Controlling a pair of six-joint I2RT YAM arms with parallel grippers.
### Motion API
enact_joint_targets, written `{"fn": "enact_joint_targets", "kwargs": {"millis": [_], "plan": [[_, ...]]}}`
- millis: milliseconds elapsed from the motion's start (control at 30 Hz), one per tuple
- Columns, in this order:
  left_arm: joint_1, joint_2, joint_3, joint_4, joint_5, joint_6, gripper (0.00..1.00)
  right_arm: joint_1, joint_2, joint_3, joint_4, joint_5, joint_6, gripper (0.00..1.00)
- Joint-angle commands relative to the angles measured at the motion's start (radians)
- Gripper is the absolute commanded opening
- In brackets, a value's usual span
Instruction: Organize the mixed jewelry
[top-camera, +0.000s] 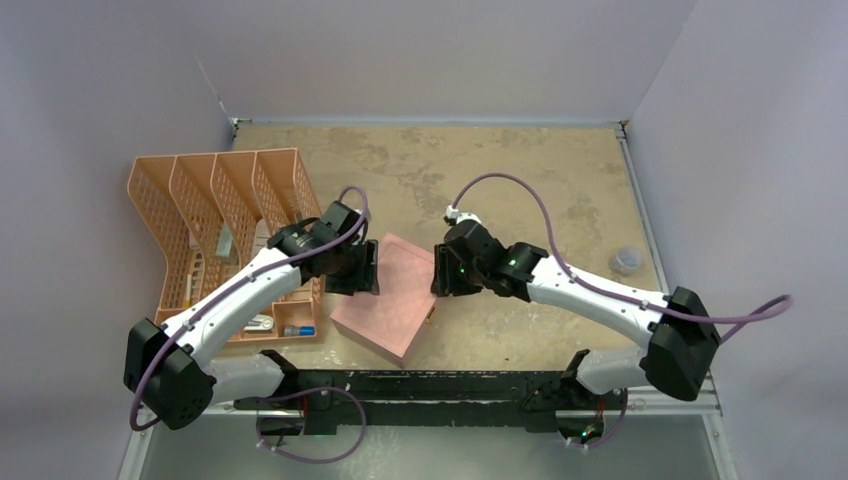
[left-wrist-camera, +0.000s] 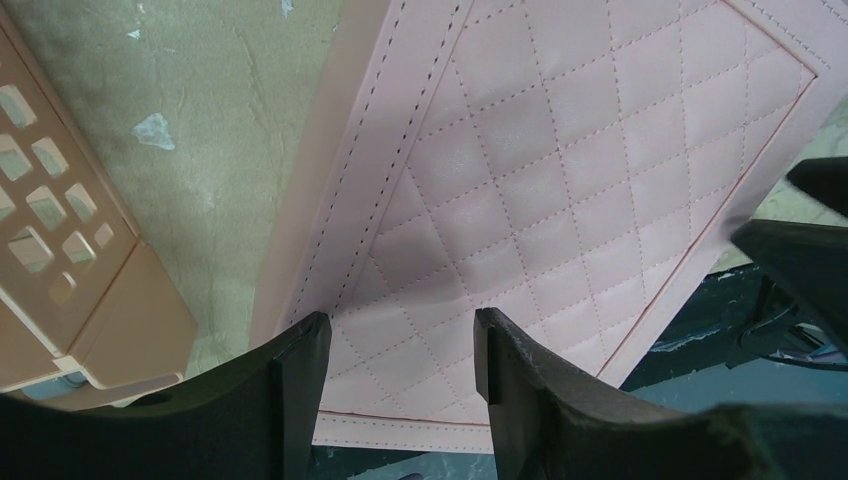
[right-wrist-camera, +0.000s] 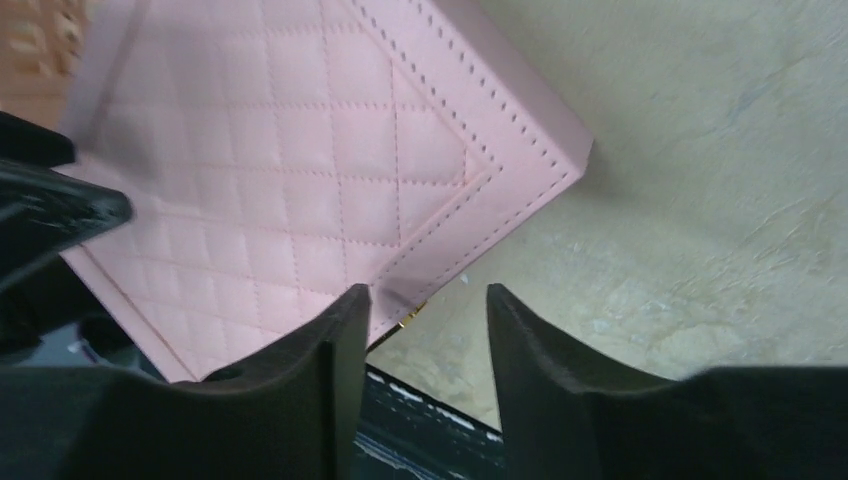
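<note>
No gold studs, rings or wire hoop show in any view. A closed pink quilted box (top-camera: 395, 305) lies at the table's middle, with a small gold clasp (right-wrist-camera: 413, 312) on its near right edge. My left gripper (top-camera: 366, 268) is open and empty over the box's left side; in the left wrist view its fingers straddle the quilted lid (left-wrist-camera: 560, 150). My right gripper (top-camera: 438, 270) is open and empty at the box's right corner, and its left finger (right-wrist-camera: 340, 330) overlaps the lid's edge (right-wrist-camera: 300, 150).
An orange mesh organizer (top-camera: 200, 195) stands at the left, with a white clip (top-camera: 260, 323) and a blue-capped tube (top-camera: 298, 329) in its near tray. A small clear cup (top-camera: 626, 261) sits at the far right. A black rail (top-camera: 420, 385) runs along the near edge.
</note>
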Motion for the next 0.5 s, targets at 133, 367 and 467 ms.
{"fn": "enact_joint_targets", "kwargs": {"millis": [133, 367, 467], "plan": [[-0.038, 0.084, -0.134, 0.142, 0.119, -0.045, 0.54, 0.05, 0.101, -0.003, -0.122, 0.01, 0.017, 0.34], [-0.041, 0.079, -0.145, 0.159, 0.119, -0.047, 0.54, 0.075, 0.162, -0.093, -0.184, 0.022, 0.019, 0.25], [-0.041, 0.082, -0.151, 0.167, 0.116, -0.046, 0.54, 0.104, 0.187, -0.174, -0.173, 0.008, 0.033, 0.24]]}}
